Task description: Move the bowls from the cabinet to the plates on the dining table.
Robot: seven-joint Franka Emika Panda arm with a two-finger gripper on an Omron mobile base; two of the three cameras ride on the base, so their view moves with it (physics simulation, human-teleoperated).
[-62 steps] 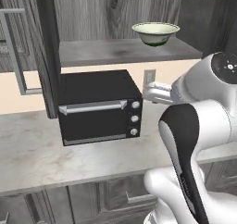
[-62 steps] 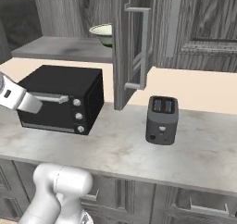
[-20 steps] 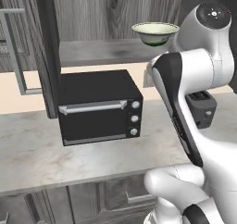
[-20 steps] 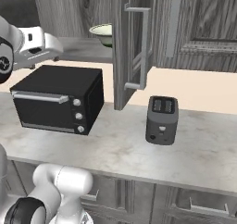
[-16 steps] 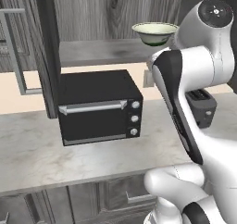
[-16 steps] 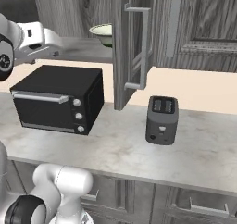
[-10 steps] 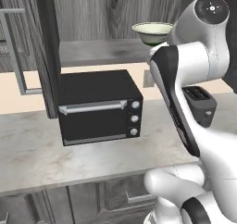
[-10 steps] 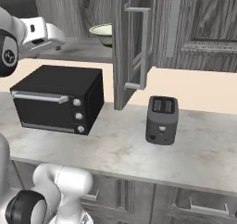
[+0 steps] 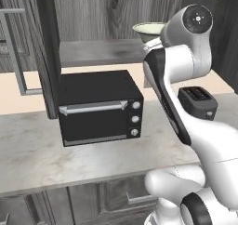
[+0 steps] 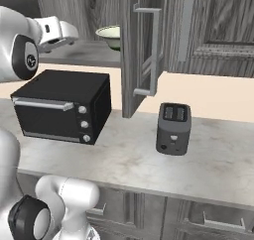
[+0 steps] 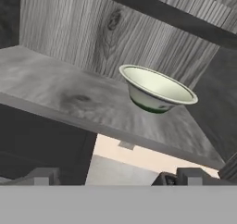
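In the open cabinet (image 9: 93, 52), the arm has risen from counter level toward the shelf, bringing its gripper (image 11: 111, 177), fingers spread wide and empty, short of the pale bowl (image 11: 157, 89) resting there. A black toaster oven (image 9: 97, 105) below and the open door (image 10: 136, 50) crowd the approach.

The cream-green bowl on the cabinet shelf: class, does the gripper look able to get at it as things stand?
Probably yes. The cream-green bowl sits alone on the cabinet shelf, the door is swung open, and the open gripper faces it from just above shelf level with nothing between.
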